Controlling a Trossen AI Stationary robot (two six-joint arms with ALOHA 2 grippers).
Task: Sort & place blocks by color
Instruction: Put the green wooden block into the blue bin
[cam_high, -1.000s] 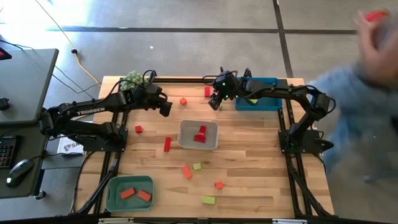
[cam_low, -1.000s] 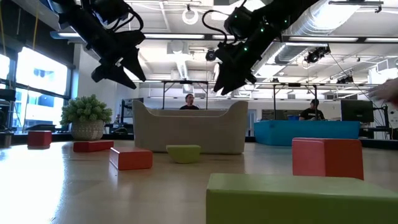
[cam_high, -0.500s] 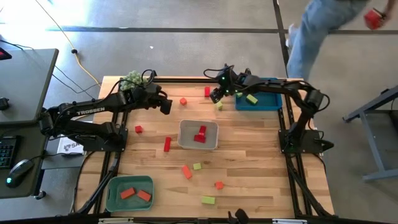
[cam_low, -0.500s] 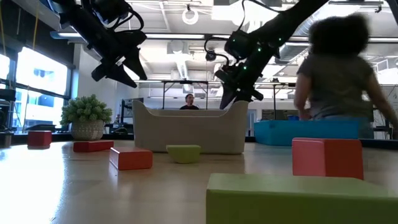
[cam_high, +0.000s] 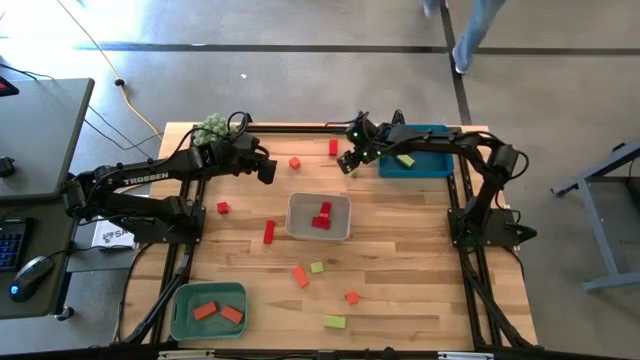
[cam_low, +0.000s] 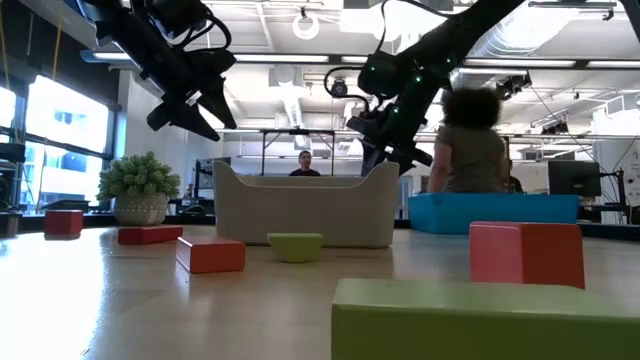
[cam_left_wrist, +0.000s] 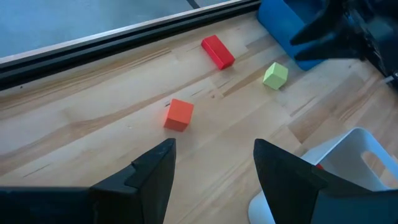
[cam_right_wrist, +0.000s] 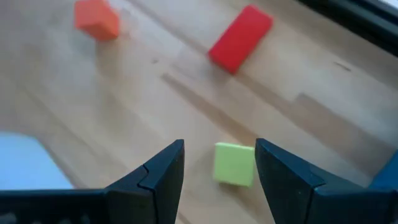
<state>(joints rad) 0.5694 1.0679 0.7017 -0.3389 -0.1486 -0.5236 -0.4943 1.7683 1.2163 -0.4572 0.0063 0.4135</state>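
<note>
Right gripper (cam_right_wrist: 214, 180): fingers apart, empty, above the yellow-green cube (cam_right_wrist: 234, 163) lying between them.
Left gripper (cam_left_wrist: 211, 168): fingers spread, empty; orange-red cube (cam_left_wrist: 179, 115) just beyond its fingertips.

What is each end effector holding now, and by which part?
Nothing. The left end effector is open and empty; the right end effector is open above a yellow-green cube, not gripping it.

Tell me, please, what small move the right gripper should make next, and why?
Probably a short descent onto the yellow-green cube. The right gripper hovers open and empty, its fingers either side of that cube, which lies loose on the table beside the blue tray, where two yellow-green blocks already lie.
</note>
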